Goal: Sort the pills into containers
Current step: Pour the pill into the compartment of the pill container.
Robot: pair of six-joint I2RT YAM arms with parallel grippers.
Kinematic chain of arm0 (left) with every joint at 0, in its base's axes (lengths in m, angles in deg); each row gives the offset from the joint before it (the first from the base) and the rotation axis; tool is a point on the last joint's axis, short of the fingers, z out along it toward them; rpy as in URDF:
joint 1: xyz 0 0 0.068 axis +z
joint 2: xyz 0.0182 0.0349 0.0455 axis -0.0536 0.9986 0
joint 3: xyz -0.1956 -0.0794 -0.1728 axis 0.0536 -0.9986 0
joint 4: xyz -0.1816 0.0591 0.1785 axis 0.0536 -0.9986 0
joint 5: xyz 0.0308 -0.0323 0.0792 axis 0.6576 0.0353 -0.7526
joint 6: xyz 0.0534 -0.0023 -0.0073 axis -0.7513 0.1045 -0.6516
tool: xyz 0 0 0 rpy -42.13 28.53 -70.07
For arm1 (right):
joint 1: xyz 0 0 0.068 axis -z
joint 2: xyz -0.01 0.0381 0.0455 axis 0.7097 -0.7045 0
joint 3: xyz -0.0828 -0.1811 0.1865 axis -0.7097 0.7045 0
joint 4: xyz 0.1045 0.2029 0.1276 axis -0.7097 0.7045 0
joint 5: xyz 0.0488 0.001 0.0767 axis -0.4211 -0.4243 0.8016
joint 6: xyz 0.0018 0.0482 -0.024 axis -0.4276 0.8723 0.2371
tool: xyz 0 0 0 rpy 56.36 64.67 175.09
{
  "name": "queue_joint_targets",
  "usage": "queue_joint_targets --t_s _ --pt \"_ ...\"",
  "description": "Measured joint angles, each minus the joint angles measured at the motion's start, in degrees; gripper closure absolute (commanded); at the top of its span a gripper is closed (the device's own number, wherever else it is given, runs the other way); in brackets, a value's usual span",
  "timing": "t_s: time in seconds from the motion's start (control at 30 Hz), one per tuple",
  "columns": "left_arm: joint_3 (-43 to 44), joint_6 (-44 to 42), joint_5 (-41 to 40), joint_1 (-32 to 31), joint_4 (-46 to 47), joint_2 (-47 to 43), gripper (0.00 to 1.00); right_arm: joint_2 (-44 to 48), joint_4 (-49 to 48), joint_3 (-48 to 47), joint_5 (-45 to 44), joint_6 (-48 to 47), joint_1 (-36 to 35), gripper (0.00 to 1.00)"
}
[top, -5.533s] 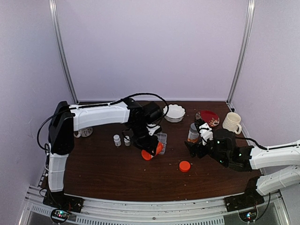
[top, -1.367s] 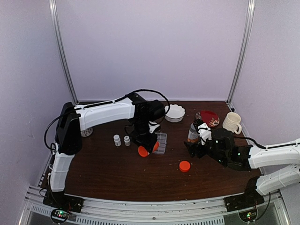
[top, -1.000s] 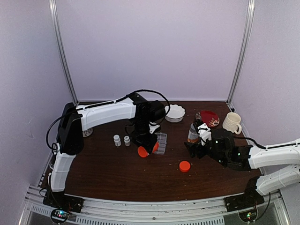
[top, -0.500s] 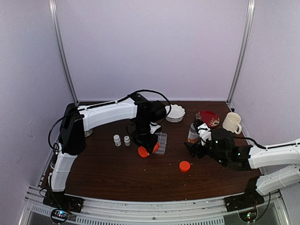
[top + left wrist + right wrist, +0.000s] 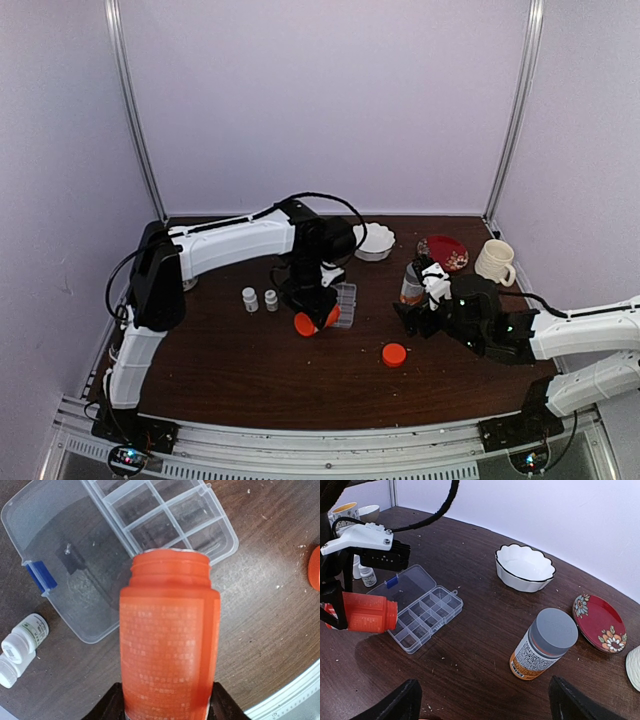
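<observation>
The left gripper (image 5: 167,706) stands partly closed, its two fingers clamped on the sides of an uncapped orange plastic pill bottle (image 5: 169,645). It holds the bottle on its side, mouth pointing over the near rows of the small clear plastic rectangular organizer box (image 5: 172,515). That box lies in mid-table with its lid folded flat open and its blue latch (image 5: 41,576) showing. Whether the bottle touches the box cannot be told, and the compartments look empty. The right gripper (image 5: 487,702) rests low over the table with its jaws spread wide and nothing between them, a grey-capped labelled bottle (image 5: 543,645) standing ahead of it. A loose orange cap (image 5: 394,353) lies nearer the arms' bases, and two tiny white bottles (image 5: 20,640) stand just beside the open lid. Against the earliest view, the left arm's shoulder has swung inward and the orange bottle sits slightly further left; the right arm, box and cap are unchanged.
</observation>
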Motion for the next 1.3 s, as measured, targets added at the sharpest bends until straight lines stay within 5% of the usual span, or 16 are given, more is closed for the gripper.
queue_joint_targets --t_s 1.3 --pt "0.7 0.2 -1.2 1.2 -1.0 -1.7 1.00 0.0 0.1 0.0 0.0 0.0 0.0 0.09"
